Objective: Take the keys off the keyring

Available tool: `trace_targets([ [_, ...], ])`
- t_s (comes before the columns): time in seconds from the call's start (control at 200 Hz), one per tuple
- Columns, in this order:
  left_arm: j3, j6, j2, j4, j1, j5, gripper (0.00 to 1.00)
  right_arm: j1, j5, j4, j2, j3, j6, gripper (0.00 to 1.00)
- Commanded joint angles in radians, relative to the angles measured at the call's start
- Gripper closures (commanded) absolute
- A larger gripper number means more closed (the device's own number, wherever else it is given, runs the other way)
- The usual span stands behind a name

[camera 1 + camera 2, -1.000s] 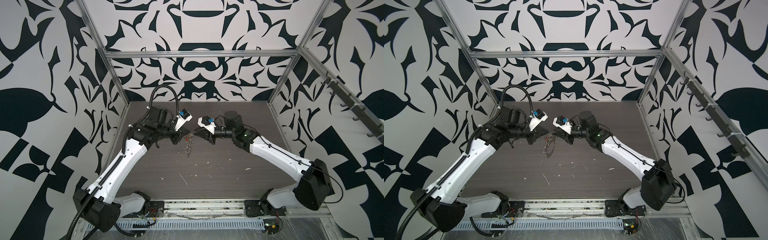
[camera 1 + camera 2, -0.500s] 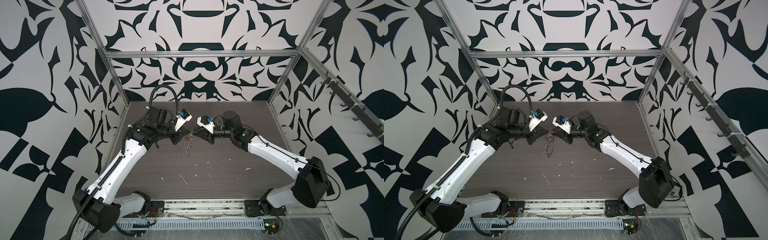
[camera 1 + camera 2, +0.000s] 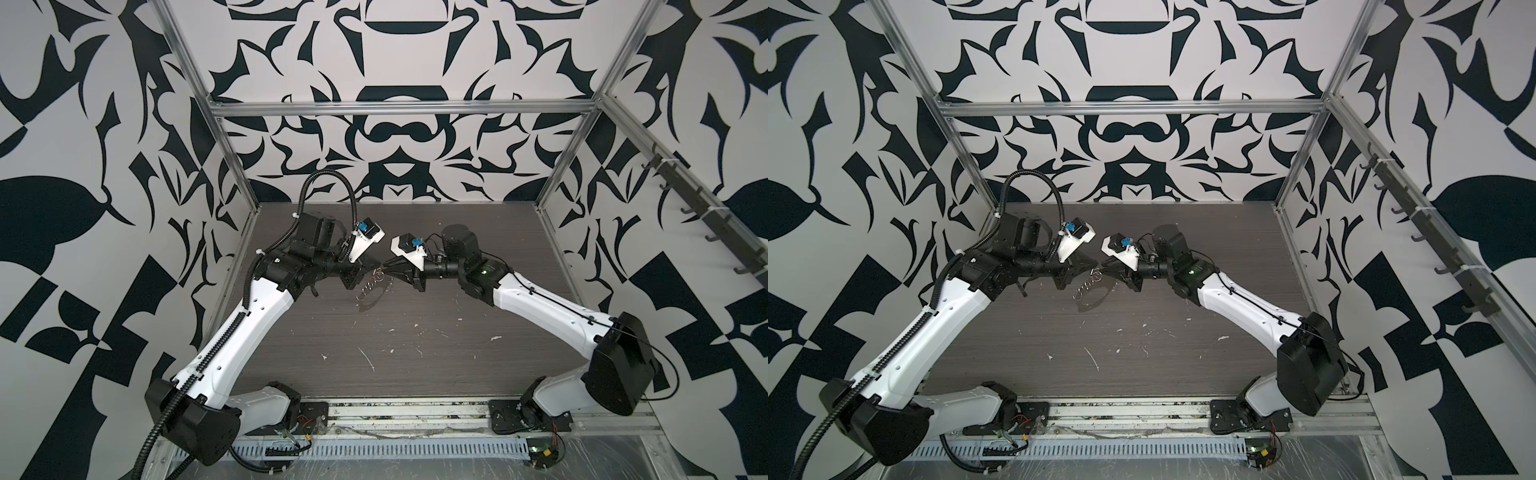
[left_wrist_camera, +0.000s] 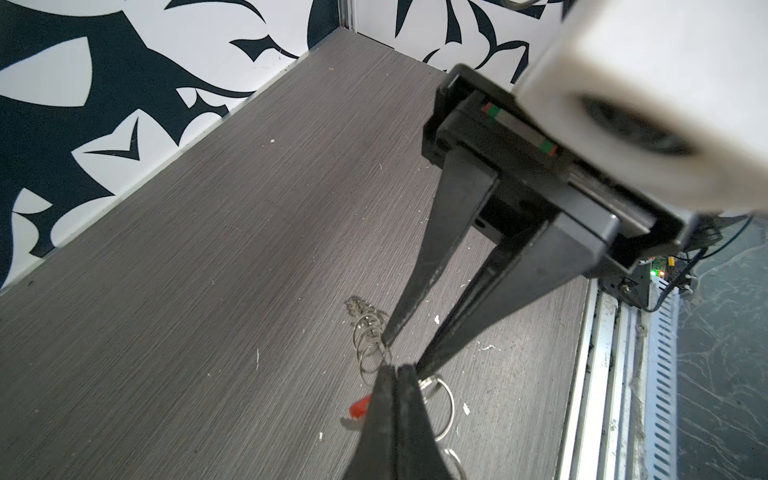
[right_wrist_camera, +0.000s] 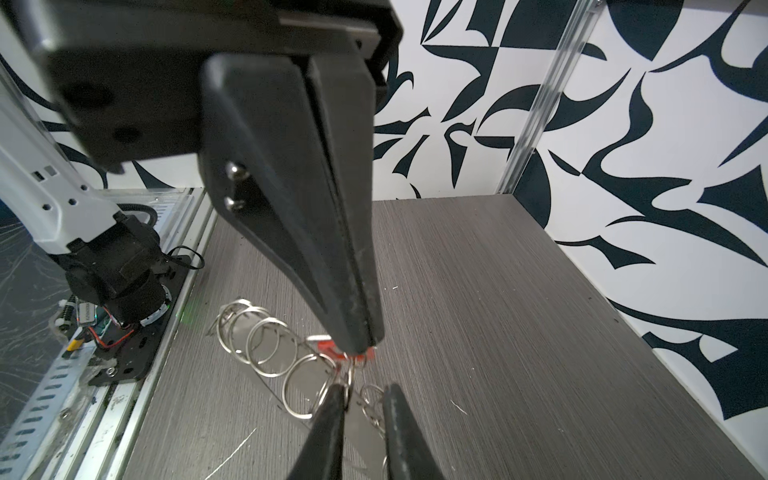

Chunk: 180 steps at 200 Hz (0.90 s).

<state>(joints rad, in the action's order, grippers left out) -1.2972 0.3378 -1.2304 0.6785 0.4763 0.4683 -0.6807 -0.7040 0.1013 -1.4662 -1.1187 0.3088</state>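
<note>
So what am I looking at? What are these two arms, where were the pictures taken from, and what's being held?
These are two robot arms mounted at a dark table's near edge, each ending in a two-fingered gripper. Two pictures look down from overhead, nearly the same view; two come from cameras on the wrists. White scraps lie on the table. The left gripper is shut on the red tag of a bunch of linked metal rings and thin silvery keys, held above the table. The right gripper has its jaws slightly apart around part of that bunch.

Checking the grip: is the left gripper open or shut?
Shut: left gripper closed tip to tip, pinching the keyring beside the red tag.
</note>
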Motion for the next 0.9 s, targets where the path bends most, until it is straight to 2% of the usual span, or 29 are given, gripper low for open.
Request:
trace_targets([
  [0.0, 0.000, -0.008, 0.016, 0.012, 0.002, 0.030, 1.00, -0.007, -0.026, 0.042, -0.006, -0.019, -0.017, 0.81],
  [0.11, 0.000, -0.008, 0.019, 0.010, 0.003, 0.029, 1.00, -0.016, -0.028, 0.042, -0.016, -0.026, -0.016, 0.85],
  [0.325, 0.003, -0.011, 0.020, 0.010, 0.003, 0.029, 1.00, -0.017, -0.019, 0.039, -0.019, -0.037, -0.016, 1.00],
  [0.48, 0.004, -0.011, 0.021, 0.010, 0.003, 0.026, 1.00, -0.017, -0.020, 0.038, -0.014, -0.039, -0.016, 0.97],
  [0.595, 0.004, -0.011, 0.021, 0.009, 0.004, 0.027, 1.00, -0.017, -0.026, 0.033, -0.016, -0.043, -0.017, 0.87],
  [0.685, 0.004, -0.011, 0.021, 0.009, 0.003, 0.026, 1.00, -0.017, -0.026, 0.034, -0.018, -0.044, -0.015, 0.85],
  [0.775, 0.004, -0.011, 0.021, 0.009, 0.004, 0.026, 1.00, -0.017, -0.024, 0.034, -0.019, -0.046, -0.017, 0.86],
  [0.895, 0.004, -0.014, 0.021, 0.009, 0.003, 0.027, 1.00, -0.016, -0.022, 0.032, -0.020, -0.046, -0.015, 0.98],
])
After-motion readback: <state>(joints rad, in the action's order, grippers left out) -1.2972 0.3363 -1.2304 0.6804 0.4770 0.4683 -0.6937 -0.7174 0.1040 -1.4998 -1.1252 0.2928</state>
